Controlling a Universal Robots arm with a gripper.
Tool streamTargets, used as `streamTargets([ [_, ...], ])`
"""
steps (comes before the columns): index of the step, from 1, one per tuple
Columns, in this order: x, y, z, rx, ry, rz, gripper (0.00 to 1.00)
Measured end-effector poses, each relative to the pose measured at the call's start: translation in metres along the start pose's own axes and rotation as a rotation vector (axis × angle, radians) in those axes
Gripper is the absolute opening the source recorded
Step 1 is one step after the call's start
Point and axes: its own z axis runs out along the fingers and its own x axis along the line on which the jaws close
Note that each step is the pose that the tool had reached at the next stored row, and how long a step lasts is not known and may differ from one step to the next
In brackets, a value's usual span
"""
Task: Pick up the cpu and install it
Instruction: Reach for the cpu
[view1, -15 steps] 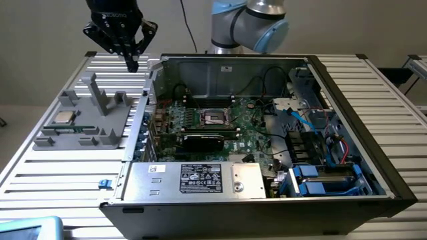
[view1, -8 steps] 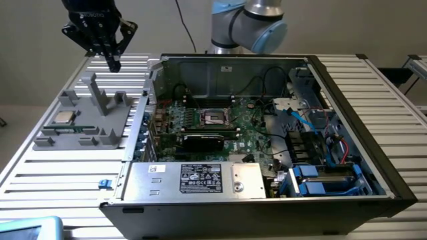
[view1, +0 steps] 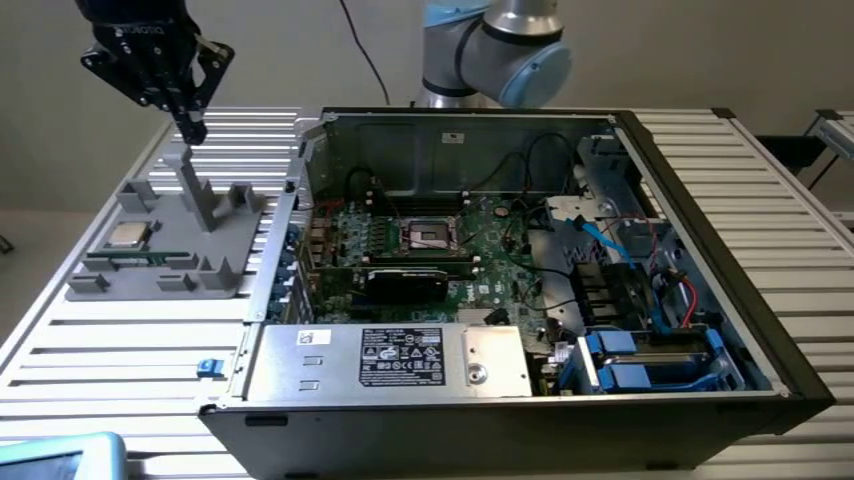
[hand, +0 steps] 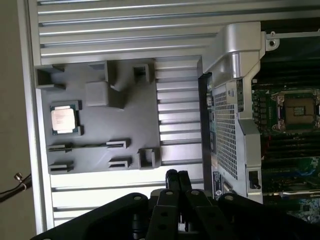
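The slatted metal table (view1: 120, 350) bears a grey holder plate (view1: 200, 272) and an open computer case (view1: 507, 435)

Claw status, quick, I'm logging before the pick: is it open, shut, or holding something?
Claw: shut, holding nothing; the cpu lies on the grey holder, apart from it.
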Motion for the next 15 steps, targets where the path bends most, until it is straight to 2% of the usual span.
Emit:
streamTargets([
  [6, 0.028, 0.0011, 0.0008, 0.0, 0.0001, 0.0, 0.12],
  [8, 0.035, 0.0053, 0.0018, 0.0, -0.0001, 0.0, 0.12],
  [12, 0.042, 0.0178, 0.0045, 0.0002, 0.001, 0.0, 0.12],
  [15, 0.053, 0.0237, 0.0057, 0.0001, 0.001, 0.0, 0.12],
])
